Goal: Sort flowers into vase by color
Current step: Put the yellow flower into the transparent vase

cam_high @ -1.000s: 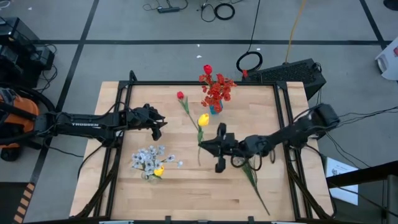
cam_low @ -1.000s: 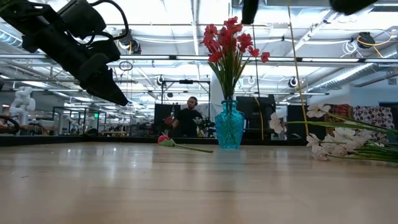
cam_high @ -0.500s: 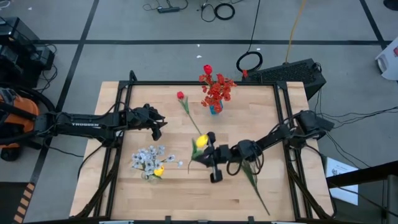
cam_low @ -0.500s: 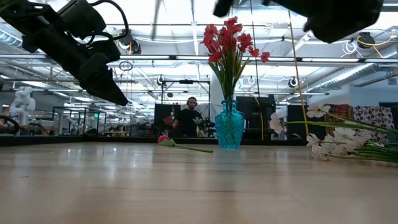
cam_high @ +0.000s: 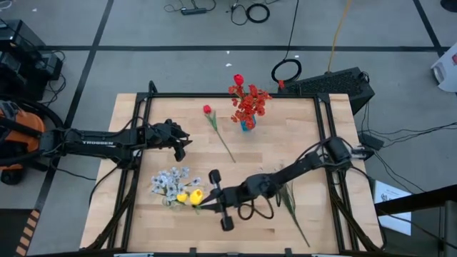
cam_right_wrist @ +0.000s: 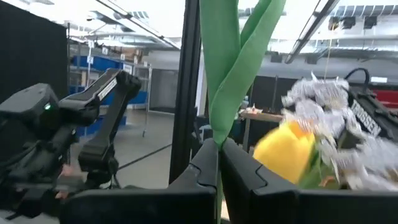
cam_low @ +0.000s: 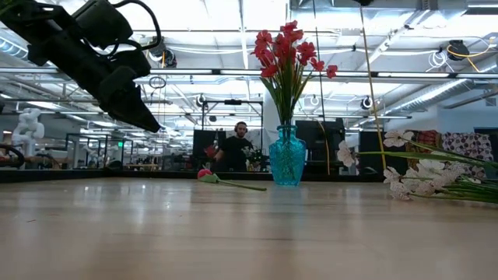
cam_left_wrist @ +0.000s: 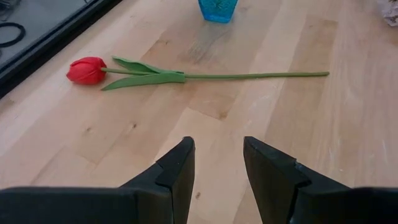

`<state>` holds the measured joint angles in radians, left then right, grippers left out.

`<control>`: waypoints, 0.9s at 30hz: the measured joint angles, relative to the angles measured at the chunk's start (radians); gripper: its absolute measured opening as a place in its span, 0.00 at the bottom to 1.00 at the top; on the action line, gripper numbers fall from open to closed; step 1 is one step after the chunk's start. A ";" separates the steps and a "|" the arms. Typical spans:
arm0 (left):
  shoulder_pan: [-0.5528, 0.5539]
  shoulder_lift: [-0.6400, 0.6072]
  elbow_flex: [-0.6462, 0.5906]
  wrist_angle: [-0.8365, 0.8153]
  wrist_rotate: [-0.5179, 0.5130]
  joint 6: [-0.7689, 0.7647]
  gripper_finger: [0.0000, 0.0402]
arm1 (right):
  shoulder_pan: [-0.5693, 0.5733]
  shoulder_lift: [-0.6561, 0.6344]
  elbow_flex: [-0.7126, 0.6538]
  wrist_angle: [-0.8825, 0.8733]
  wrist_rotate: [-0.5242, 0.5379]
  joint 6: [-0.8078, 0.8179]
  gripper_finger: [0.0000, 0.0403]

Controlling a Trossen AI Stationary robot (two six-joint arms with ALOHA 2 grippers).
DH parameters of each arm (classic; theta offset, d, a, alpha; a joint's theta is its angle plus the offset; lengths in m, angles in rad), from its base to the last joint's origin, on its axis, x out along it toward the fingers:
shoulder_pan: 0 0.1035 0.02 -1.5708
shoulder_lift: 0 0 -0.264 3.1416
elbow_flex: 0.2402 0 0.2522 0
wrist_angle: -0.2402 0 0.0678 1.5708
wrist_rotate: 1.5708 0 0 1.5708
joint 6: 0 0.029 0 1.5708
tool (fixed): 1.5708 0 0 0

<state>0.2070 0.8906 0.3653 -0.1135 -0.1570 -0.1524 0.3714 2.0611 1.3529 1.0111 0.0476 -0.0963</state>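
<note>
A yellow tulip bud on a green stem is clamped by its stem between the closed jaws of the right gripper, beside the pale blossom spray. The left gripper is held open, empty, above the wooden table.

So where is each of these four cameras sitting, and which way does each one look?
High view: overhead, straight down on the table; both arms show.
Low view: at tabletop height, looking level at the teal vase; one arm hangs at the upper left.
Left wrist view: on the left arm, past its open left gripper at the red tulip.
Right wrist view: on the right arm; the right gripper clamps a yellow flower.
Shared: the tulip shows in the high, low and left wrist views.
</note>
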 joint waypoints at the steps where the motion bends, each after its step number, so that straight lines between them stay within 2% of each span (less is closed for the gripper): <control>1: 0.000 0.000 0.000 0.000 0.011 0.000 0.36 | 0.000 0.013 0.028 -0.009 0.003 -0.003 0.00; 8: 0.000 0.000 0.000 -0.009 0.031 0.003 0.36 | -0.005 0.130 0.253 -0.087 0.013 -0.028 0.00; 12: 0.000 0.000 0.000 -0.011 0.033 0.008 0.36 | -0.008 0.183 0.355 -0.086 0.034 -0.098 0.00; 22: 0.000 0.000 0.000 -0.010 0.050 0.002 0.36 | -0.059 0.301 0.532 -0.088 0.034 -0.133 0.00; 27: 0.000 0.000 0.000 -0.008 0.056 -0.015 0.36 | -0.075 0.351 0.591 -0.148 0.036 -0.126 0.00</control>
<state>0.2070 0.8909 0.3653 -0.1214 -0.1005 -0.1670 0.2965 2.4125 1.9443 0.8635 0.0834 -0.2225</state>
